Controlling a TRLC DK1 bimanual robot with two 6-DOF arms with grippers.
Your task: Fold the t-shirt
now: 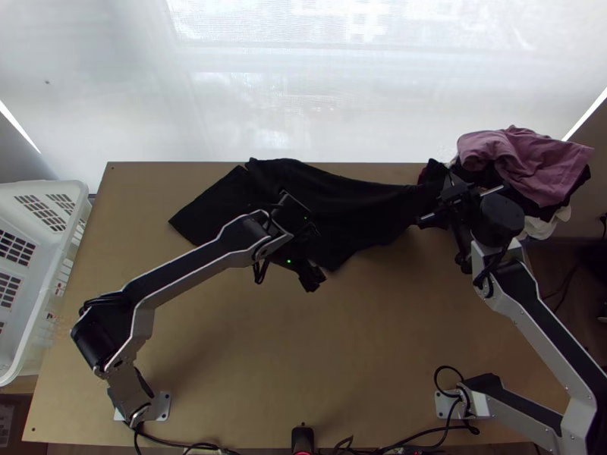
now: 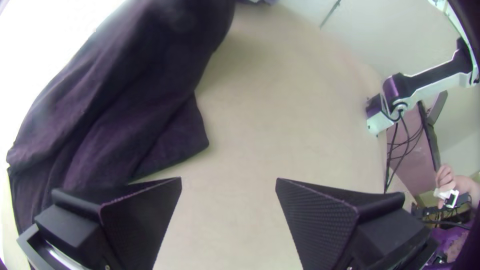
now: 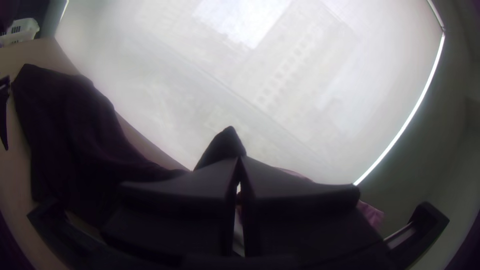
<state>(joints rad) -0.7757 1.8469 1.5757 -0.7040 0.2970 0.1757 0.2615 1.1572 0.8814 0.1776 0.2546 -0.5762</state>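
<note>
The black t-shirt (image 1: 341,205) lies bunched and creased along the table's far edge, its right end raised at the right gripper (image 1: 448,196). In the right wrist view the right gripper (image 3: 240,161) is shut on the t-shirt (image 3: 75,125), and a dark peak of cloth stands up beyond its fingertips. Over the shirt's near edge, left of its middle, is the left gripper (image 1: 307,246). Seen from its wrist, the left gripper (image 2: 229,179) stands wide open with bare table between its fingers, beside a corner of the t-shirt (image 2: 175,130).
A pile of pink, dark and white clothes (image 1: 523,163) sits at the far right, beyond the table corner. A white basket (image 1: 45,258) stands against the left side. Bare table (image 1: 303,356) spreads in front of the shirt, with cables along the near edge.
</note>
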